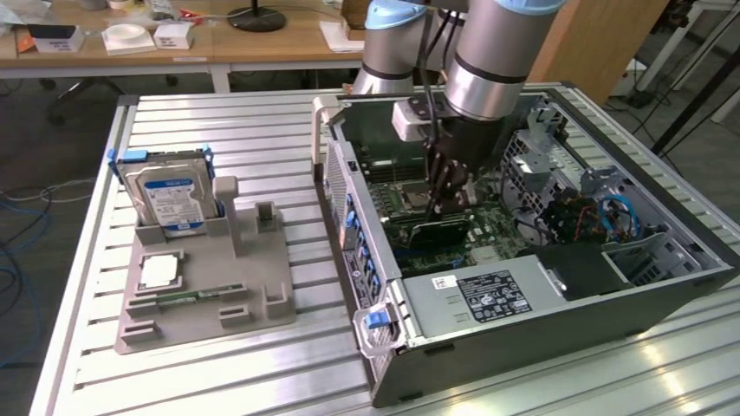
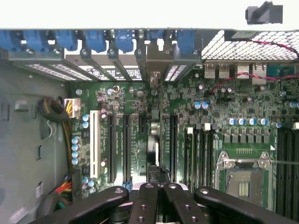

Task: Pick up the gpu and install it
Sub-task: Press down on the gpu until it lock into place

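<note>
The gpu [image 1: 445, 236] stands inside the open computer case [image 1: 578, 303], a thin dark card with a green edge, on the green motherboard [image 1: 486, 238]. My gripper [image 1: 445, 211] reaches down into the case from above and is shut at the card's upper edge. In the wrist view the gpu [image 2: 155, 142] shows edge-on, running from my gripper [image 2: 156, 189] toward the case's rear slot openings [image 2: 156, 56]. It lines up along the long black expansion slots [image 2: 126, 144] of the motherboard [image 2: 140, 102]. Whether the card is fully in a slot is hidden.
A grey holder [image 1: 220, 295] on the slatted table at the exterior view's left carries a silver hard drive [image 1: 172, 198], a processor chip [image 1: 159, 271] and a memory stick [image 1: 185, 297]. Inside the case are a power supply [image 1: 486, 296], cables [image 1: 613, 217] and an empty processor socket [image 2: 243, 172].
</note>
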Available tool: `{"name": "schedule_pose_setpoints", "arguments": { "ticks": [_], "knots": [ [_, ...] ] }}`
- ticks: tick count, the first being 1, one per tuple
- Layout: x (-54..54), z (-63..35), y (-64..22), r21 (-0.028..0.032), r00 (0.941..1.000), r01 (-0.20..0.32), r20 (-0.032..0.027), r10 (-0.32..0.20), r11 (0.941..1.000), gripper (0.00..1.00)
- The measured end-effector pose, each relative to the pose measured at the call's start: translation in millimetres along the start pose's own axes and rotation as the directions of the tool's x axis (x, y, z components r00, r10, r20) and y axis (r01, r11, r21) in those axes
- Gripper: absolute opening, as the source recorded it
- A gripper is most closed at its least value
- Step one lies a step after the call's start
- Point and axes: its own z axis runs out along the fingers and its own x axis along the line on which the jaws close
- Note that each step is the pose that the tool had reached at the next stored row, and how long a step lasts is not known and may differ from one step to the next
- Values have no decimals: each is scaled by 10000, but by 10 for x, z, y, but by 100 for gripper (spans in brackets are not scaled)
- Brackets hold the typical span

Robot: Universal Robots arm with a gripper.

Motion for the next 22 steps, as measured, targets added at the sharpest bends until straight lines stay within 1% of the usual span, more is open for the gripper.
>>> {"name": "schedule_pose_setpoints", "arguments": {
  "ticks": [1, 4, 7, 10, 14, 19, 22],
  "knots": [
    [-2, 19, 22, 6, 10000, 1, -1, -1, 10000, 11],
    [-7, 73, 40, 10, 10000, 0, -2, 0, 10000, 11],
    [-7, 98, 39, 18, 10000, 3, -2, -3, 10000, 11],
    [-7, 130, 38, 24, 10000, 1, -17, -1, 10000, 11],
    [-11, 146, 40, 30, 10000, -1, -3, 1, 10000, 11],
    [-9, 159, 87, 30, 10000, -3, -11, 3, 10000, 11],
    [-12, 160, 95, 30, 10000, -20, 7, 20, 10000, 11]
  ]
}}
